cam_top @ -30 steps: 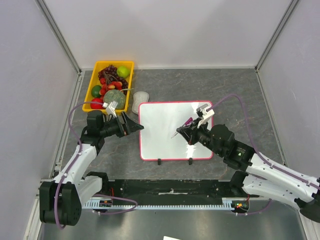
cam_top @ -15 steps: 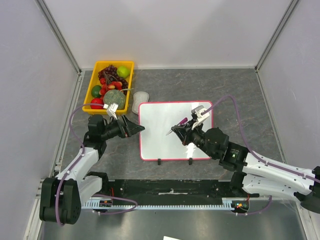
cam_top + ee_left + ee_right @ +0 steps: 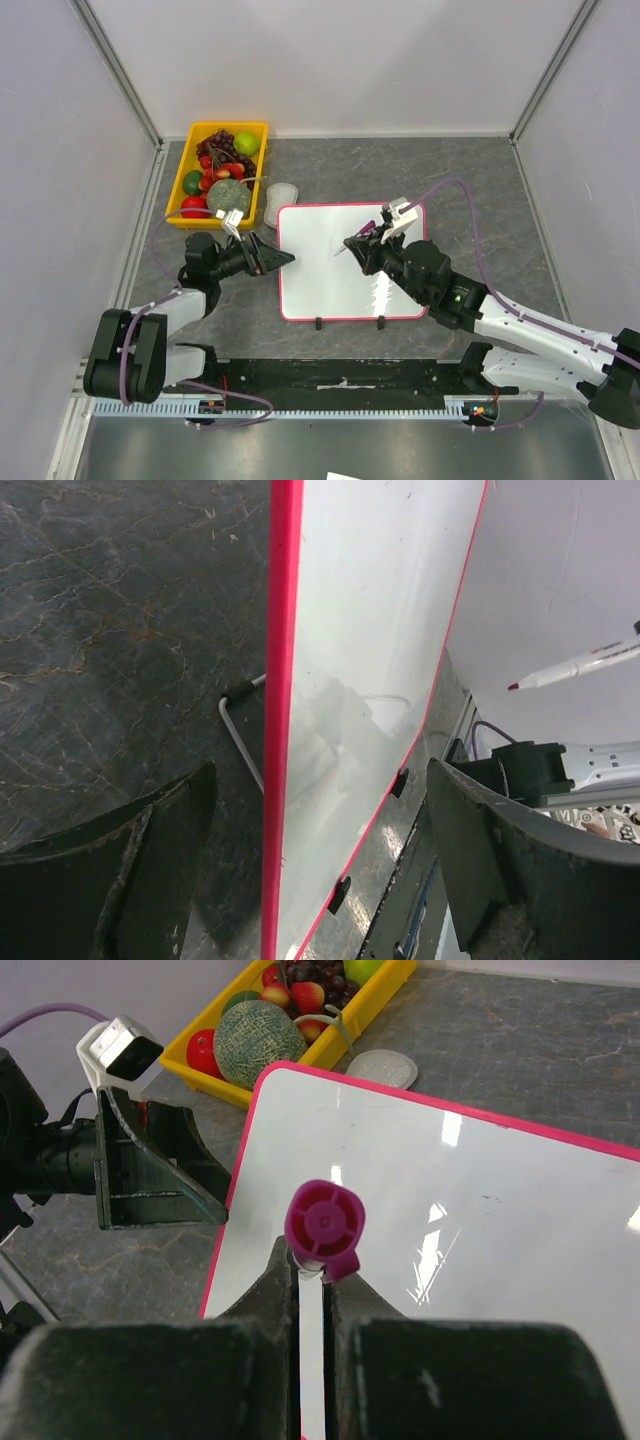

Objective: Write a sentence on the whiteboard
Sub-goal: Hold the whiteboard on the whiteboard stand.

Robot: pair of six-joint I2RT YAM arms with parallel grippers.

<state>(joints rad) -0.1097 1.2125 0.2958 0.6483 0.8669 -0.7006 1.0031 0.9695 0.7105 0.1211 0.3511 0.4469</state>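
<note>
The whiteboard leans at a tilt on a wire stand, with a pink-red frame and two black feet on its near edge. Its face is blank, and no sentence shows in any view. My right gripper is shut on a marker with a magenta end cap. It holds the marker tilted over the board's upper middle. In the left wrist view the marker tip looks lifted off the whiteboard. My left gripper is open at the board's left edge. That pink edge runs between its jaws in the left wrist view.
A yellow tray of fruit stands at the back left and also shows in the right wrist view. A grey oval eraser lies between the tray and the board. Grey walls enclose the table.
My right gripper has moved left and toward the far edge over the board, with the marker in it. My left arm has sunk lower, its gripper edging right onto the board's left edge.
</note>
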